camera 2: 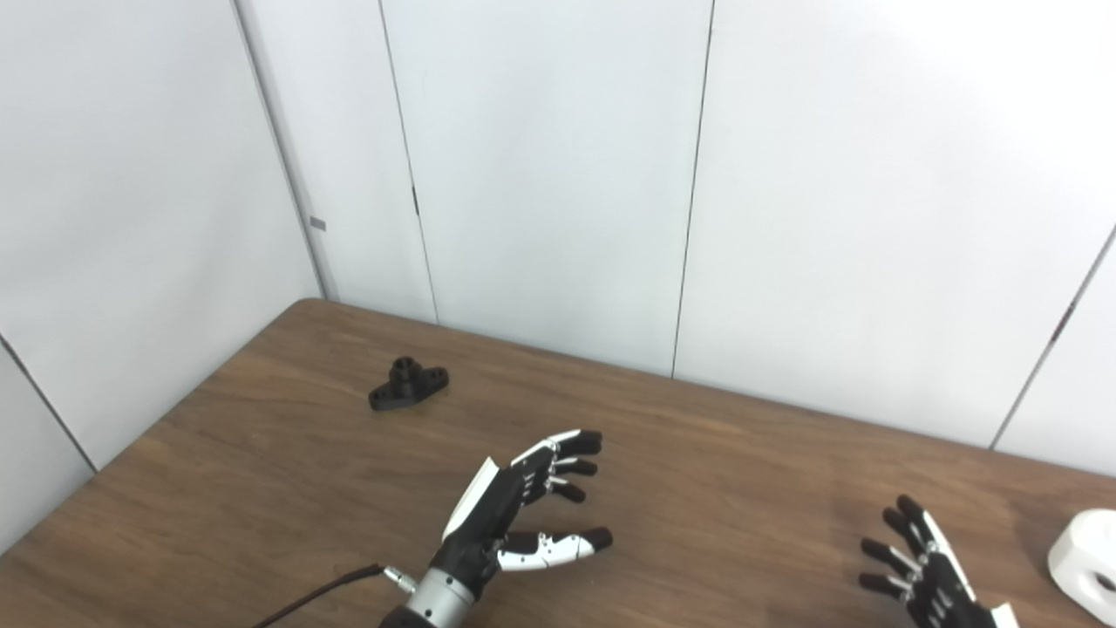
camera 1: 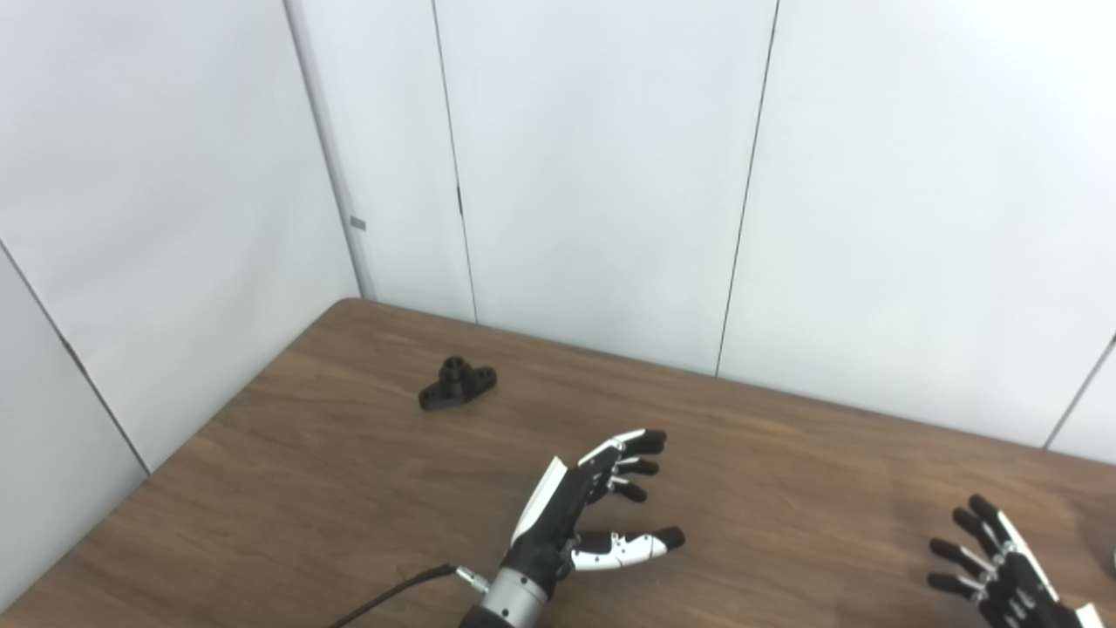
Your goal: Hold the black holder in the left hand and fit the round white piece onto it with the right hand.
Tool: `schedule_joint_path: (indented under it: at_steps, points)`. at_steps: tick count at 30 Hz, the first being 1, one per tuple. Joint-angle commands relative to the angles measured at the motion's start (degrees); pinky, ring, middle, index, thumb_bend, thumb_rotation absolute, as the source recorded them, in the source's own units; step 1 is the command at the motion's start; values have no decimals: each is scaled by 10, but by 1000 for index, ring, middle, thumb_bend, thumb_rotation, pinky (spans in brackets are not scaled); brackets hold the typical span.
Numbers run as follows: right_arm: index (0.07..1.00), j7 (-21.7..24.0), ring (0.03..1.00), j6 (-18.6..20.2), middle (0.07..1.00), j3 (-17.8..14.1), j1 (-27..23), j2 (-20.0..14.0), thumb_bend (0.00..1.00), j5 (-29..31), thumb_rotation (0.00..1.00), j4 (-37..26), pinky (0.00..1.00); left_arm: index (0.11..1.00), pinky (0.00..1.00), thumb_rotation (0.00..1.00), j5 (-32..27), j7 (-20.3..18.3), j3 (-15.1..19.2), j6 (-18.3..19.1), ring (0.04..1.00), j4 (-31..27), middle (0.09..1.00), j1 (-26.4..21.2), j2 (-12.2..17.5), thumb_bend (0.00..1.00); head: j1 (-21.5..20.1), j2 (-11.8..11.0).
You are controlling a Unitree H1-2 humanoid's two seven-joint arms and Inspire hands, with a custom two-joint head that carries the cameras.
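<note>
Left hand [camera 1: 575, 515] at near table [camera 2: 261, 488] edge, fingers [camera 1: 641, 440] spread, thumb apart, palm empty; thin cable runs from wrist. Right hand [camera 2: 924, 567] further right along same edge, fingers fanned upward, empty. Black holder [camera 1: 456, 384] flat on table, well beyond left hand toward far-left corner, touching neither hand. White piece [camera 2: 1085, 554] on table just right of right hand, not touching; cut by right-eye view edge.
</note>
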Motion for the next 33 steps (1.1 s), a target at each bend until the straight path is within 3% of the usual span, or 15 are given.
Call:
schedule_joint_path:
  at_steps: [1, 4, 10, 18, 24, 33]
  points:
    - [961, -3, 829, -7, 933, -1, -11, 2, 647, 0, 0, -24, 701, 818, 644, 110, 5, 13, -1, -15, 765, 13, 823, 3, -2, 690, 0, 0]
    - [968, -4, 834, 3, 937, -2, -9, 5, 642, -1, 0, -31, 701, 812, 645, 109, 1, 17, 1, -12, 758, 10, 816, 3, 0, 690, 0, 0]
    - [970, -3, 837, 14, 941, -5, -6, 3, 635, -2, 0, -41, 716, 808, 657, 4, -3, 13, 12, 12, 778, -16, 825, -2, 14, 649, 1, 4]
    - [953, 0, 808, 19, 933, -13, -6, -6, 645, 0, 0, -45, 674, 759, 518, 22, 1, -30, 30, 85, 638, -60, 740, -39, 99, 726, 4, 5]
    - [938, -1, 795, 18, 916, -13, -8, -9, 646, -3, 0, -45, 655, 766, 589, 151, 6, -43, 47, 114, 728, -86, 767, -67, 156, 772, 6, 5]
    - [946, 1, 804, 36, 923, -14, -10, -10, 632, -1, 0, -55, 682, 788, 617, 99, 20, -30, 96, 176, 751, -130, 801, -90, 190, 755, 10, 8]
